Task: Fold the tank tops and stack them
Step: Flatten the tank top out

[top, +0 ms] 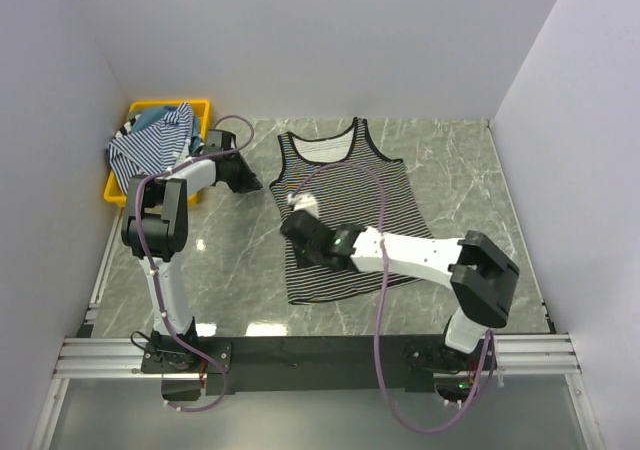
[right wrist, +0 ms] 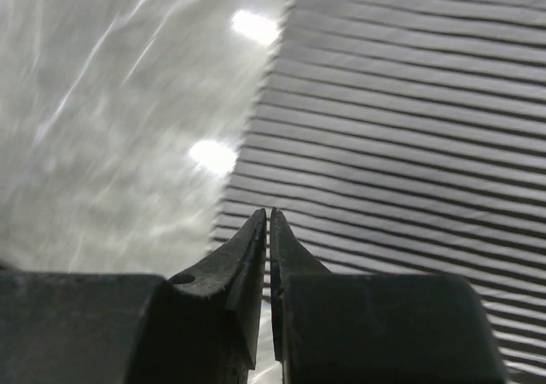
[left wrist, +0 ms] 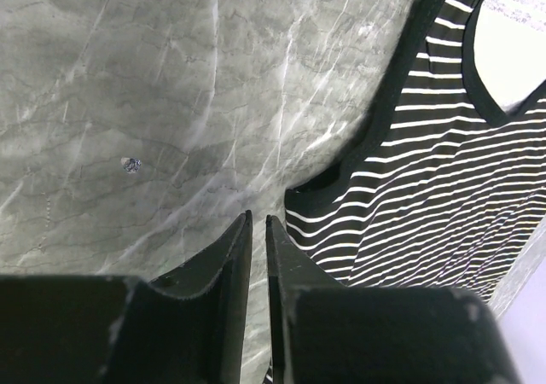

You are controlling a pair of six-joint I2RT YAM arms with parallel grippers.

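Note:
A black tank top [top: 345,210] with thin white stripes lies flat on the marble table, neck toward the back wall. My left gripper [top: 262,183] hovers beside its left armhole edge. In the left wrist view this gripper [left wrist: 258,218] shows a narrow slit with bare table in it, and the top [left wrist: 444,188] lies just to its right. My right gripper [top: 290,227] sits at the top's left side edge. In the right wrist view its jaws [right wrist: 269,213] are almost touching, over the edge of the striped fabric [right wrist: 401,145]. No cloth shows between either pair of jaws.
A yellow bin [top: 115,185] stands at the back left, holding blue-and-white striped tops [top: 150,142] and a bit of teal fabric [top: 150,118]. White walls close in the table on three sides. The right arm lies across the top's lower half.

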